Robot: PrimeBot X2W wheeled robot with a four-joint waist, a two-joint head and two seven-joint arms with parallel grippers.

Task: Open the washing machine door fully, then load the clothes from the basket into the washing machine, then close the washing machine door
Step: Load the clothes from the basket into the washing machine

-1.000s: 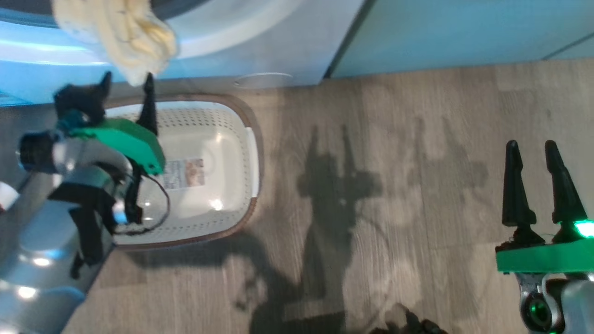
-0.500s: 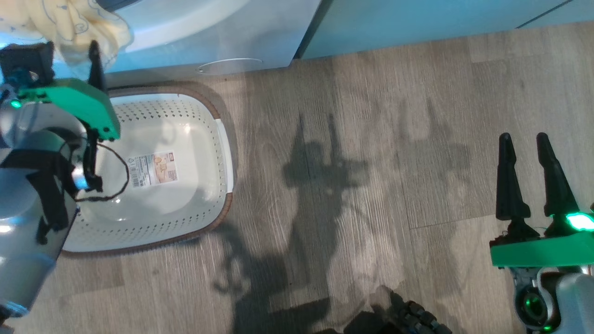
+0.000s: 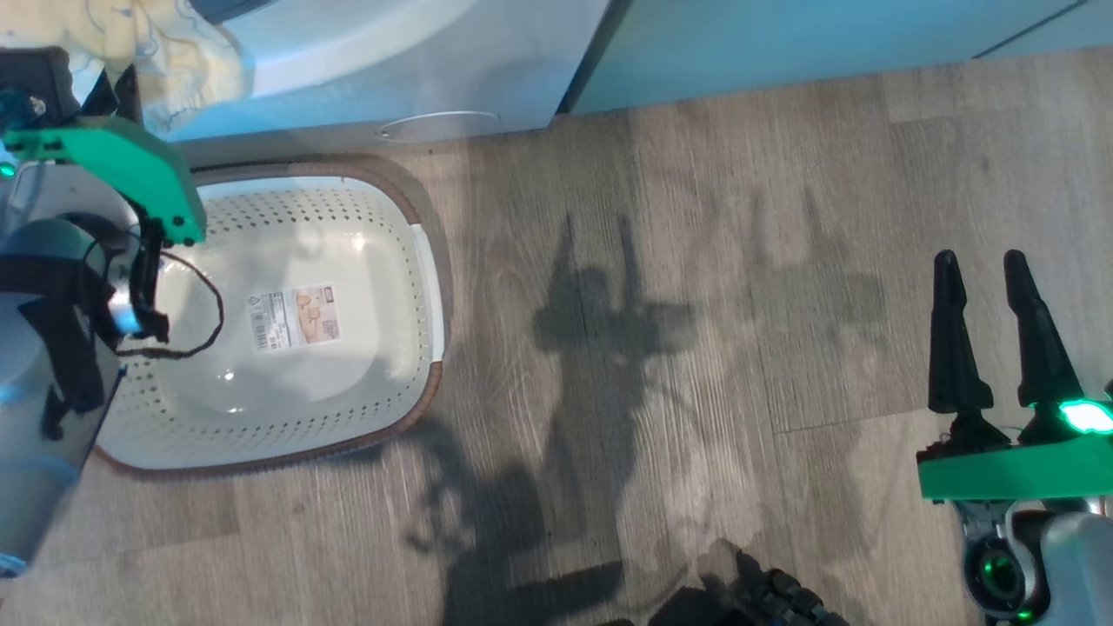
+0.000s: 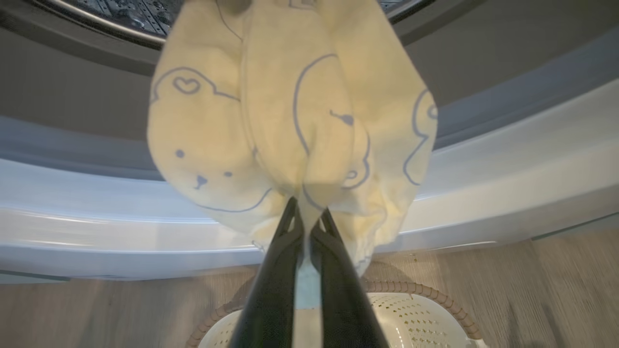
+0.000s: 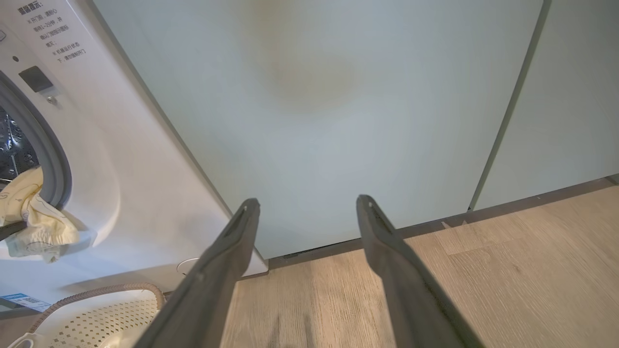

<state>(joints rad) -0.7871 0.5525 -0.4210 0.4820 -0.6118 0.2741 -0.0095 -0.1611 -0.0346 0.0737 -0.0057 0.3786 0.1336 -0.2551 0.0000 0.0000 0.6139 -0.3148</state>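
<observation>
Nearly in: the left pincer (image 4: 305,207) is clamped shut on the yellow garment (image 4: 290,121) at the mouth of the washing machine (image 4: 508,183).

The cloth droops out over the grey rim of the opening (image 4: 72,92) just ahead of the tips, which pinch its lower fold. The drum (image 4: 125,12) lies beyond and above them. The basket (image 3: 348,213) sits right beneath the pincer, its labelled bottom bare where it shows. The right pincer (image 3: 978,261) hovers well off to the side above the floor (image 3: 696,261), fingers spread and holding nothing. To do this step well, I judge the left arm should carry the pinched fold up and forward, over the rim and deep into the drum, before letting go. Releasing low or early would likely leave the cloth dangling back out, where it could get trapped when the machine is shut.
</observation>
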